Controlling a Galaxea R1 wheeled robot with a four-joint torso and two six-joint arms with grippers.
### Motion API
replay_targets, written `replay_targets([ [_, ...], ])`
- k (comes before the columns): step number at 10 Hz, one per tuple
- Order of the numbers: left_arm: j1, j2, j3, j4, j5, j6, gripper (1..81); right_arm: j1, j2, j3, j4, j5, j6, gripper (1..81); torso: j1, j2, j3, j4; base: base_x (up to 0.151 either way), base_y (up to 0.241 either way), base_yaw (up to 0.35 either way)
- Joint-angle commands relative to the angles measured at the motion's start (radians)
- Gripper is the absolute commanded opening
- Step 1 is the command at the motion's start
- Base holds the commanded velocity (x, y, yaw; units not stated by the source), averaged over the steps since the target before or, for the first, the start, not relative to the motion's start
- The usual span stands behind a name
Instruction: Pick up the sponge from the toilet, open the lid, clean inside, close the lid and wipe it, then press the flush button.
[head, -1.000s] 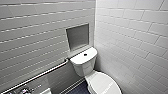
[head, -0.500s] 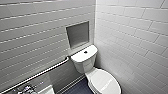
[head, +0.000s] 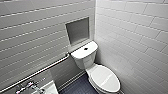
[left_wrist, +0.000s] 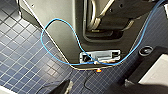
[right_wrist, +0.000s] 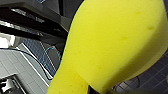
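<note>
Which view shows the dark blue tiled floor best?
The left wrist view: the floor spreads wide there, with its small square tiles plain to see. The head view gives a dark patch of it beside the toilet. The right wrist view gives a corner of it behind the sponge.

sponge (right_wrist: 112, 45): bright yellow, pinched waist | toilet (head: 85, 61): white, glossy | lid (head: 105, 78): closed | flush button (head: 85, 48): dark, tank-top centre

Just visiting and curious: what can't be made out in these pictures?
Inside of toilet: head view, shut lid covers it.
Sponge: right wrist view, ends cut off by the edges.
Sink: head view, cut off by the bottom edge.
Flush button: head view, too small for detail.
</note>
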Motion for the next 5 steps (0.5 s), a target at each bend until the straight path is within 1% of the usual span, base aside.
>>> replay_targets([
  [1, 0.005, 0.005, -0.030, -0.011, 0.061, -0.004, 81.1, -0.017, 0.003, 0.003, -0.026, -0.038, 0.000, 1.0, -0.064, 0.099, 0.090, 0.000, 0.000, 0.000, 0.000],
  [3, 0.006, 0.022, -0.067, -0.011, 0.060, -0.004, 81.1, -0.015, 0.019, -0.003, -0.025, -0.043, -0.002, 1.0, -0.099, 0.154, 0.144, 0.000, 0.000, 0.000, 0.000],
  [5, 0.005, 0.028, -0.087, -0.011, 0.060, -0.004, 81.1, -0.012, 0.037, -0.008, -0.025, -0.084, -0.002, 1.0, -0.145, 0.223, 0.214, 0.000, 0.000, 0.000, 0.000],
])
